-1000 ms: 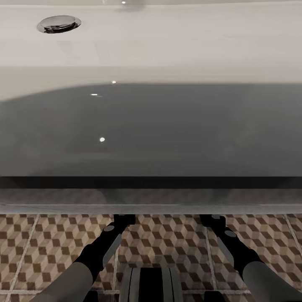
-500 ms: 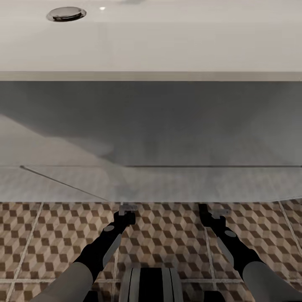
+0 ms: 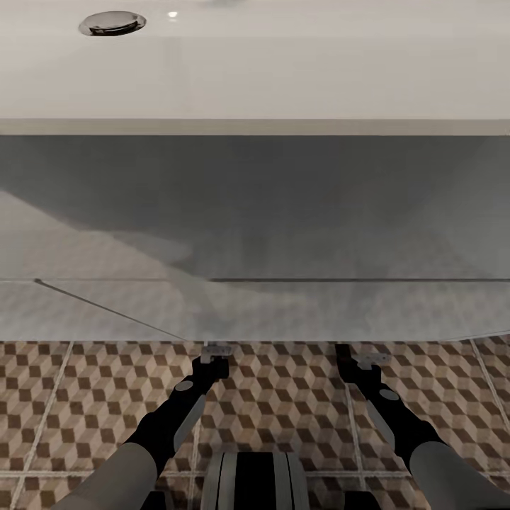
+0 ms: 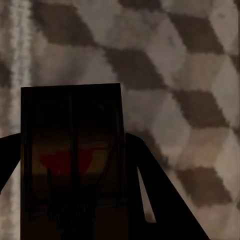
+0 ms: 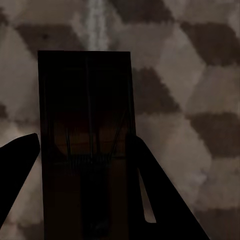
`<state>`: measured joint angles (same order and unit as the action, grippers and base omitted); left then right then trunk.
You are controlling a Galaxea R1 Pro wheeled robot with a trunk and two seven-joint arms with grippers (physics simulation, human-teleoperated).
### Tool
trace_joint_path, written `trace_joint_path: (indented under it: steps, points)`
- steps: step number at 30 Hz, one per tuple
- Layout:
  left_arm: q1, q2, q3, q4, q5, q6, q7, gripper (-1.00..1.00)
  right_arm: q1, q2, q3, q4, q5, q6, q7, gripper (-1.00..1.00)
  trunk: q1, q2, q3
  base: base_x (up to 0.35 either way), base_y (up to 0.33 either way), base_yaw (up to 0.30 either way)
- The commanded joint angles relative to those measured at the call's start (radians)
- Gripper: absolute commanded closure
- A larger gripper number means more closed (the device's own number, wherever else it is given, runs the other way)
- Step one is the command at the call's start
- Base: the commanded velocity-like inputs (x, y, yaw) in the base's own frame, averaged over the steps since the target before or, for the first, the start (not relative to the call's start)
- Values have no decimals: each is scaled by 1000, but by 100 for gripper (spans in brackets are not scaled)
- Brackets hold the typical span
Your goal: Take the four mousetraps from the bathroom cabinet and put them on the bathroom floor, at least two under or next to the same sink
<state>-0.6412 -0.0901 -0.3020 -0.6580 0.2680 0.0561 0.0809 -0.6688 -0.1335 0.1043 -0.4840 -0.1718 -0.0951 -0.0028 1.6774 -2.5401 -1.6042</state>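
Below the white bathroom sink (image 3: 255,71), the view has settled, each tool (image 3: 216,352) (image 3: 373,359) clamped on a mousetrap (image 4: 72,160) (image 5: 85,145) above the bathroom floor (image 3: 283,404), ready for placing.

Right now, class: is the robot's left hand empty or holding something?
Holding something. In the left wrist view, a dark mousetrap sits between the left hand's fingers, above the cube-patterned floor.

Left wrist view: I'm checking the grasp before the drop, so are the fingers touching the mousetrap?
Touching. In the left wrist view the dark fingers flank the mousetrap on both sides with no gap, above the cube-patterned floor.
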Motion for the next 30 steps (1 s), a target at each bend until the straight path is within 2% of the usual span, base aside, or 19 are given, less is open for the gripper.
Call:
trace_joint_path:
  steps: [1,21,30]
  points:
    - [0,0,0,0,-4,-5,3,100,0,0,0,0,0,-1,0,100,0,0,0,0,0,0]
    - [-2,9,1,-21,-7,-22,2,100,-26,0,0,-5,3,-5,0,100,0,0,0,0,0,0]
    - [-6,12,10,-27,-7,-61,2,100,-45,-1,0,-5,3,-7,0,100,0,0,0,0,0,0]
